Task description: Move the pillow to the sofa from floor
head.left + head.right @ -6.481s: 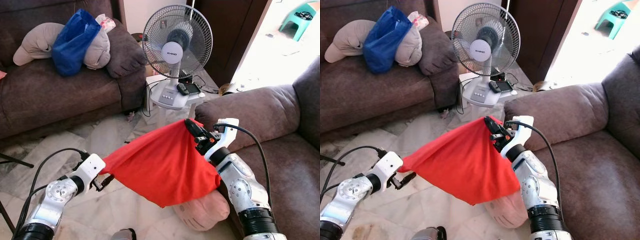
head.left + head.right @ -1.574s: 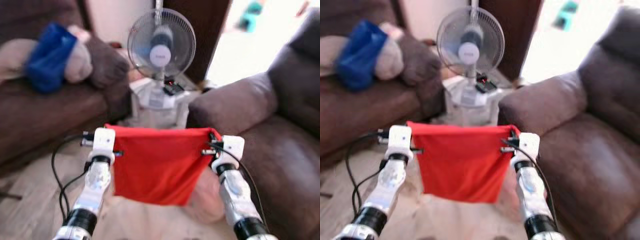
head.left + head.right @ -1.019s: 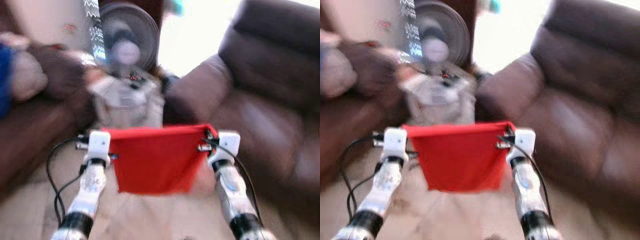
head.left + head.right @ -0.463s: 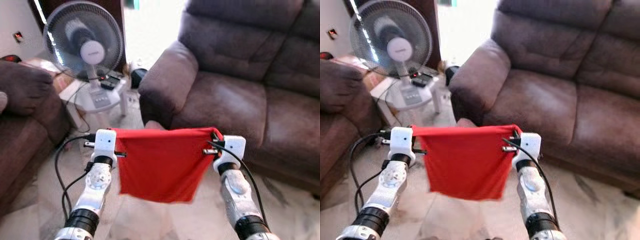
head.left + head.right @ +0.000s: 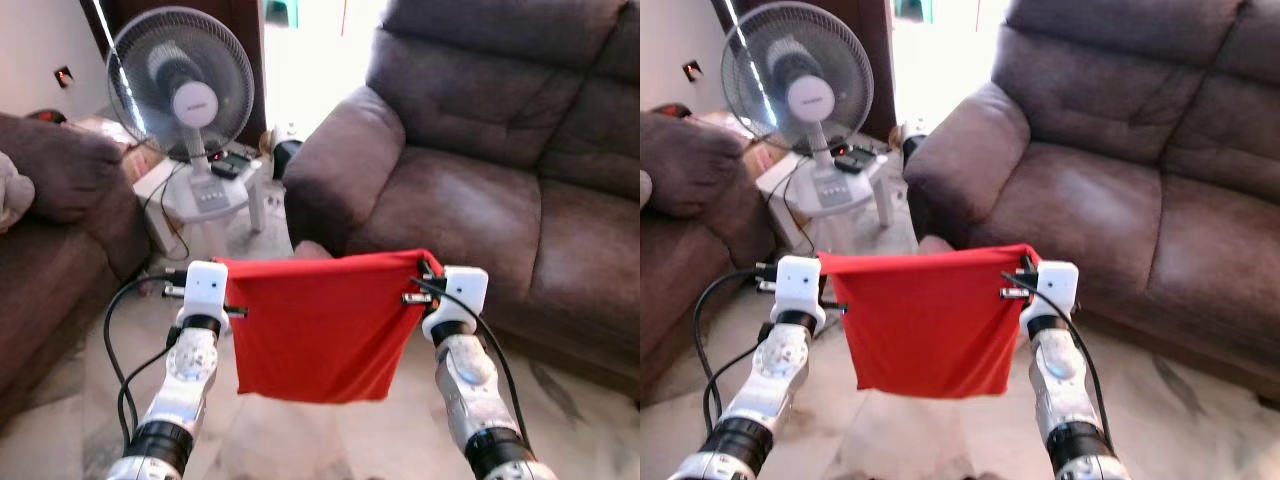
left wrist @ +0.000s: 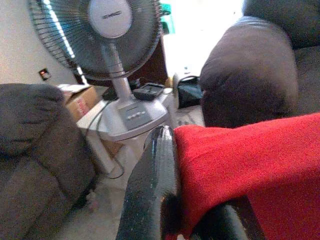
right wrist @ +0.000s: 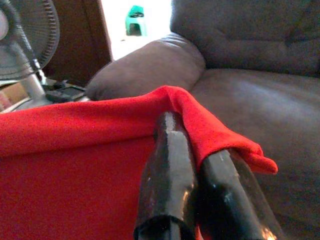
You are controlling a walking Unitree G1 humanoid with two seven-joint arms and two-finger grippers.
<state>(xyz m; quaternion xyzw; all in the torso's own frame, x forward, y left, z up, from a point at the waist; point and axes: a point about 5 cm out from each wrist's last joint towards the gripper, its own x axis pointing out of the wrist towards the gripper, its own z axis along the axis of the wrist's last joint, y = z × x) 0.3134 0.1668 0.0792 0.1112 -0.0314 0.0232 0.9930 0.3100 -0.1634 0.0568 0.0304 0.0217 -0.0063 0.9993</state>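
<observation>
Swinging right since earlier, the camera is now facing the brown sofa. Before the sofa's seat, the red pillowcase is hanging stretched. Left gripper and right gripper are each pinching an upper corner. Left of the sofa's arm, a pedestal fan is standing.

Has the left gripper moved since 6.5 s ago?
Yes. The left gripper has risen level with the right gripper, stretching the red pillow flat between them.
</observation>
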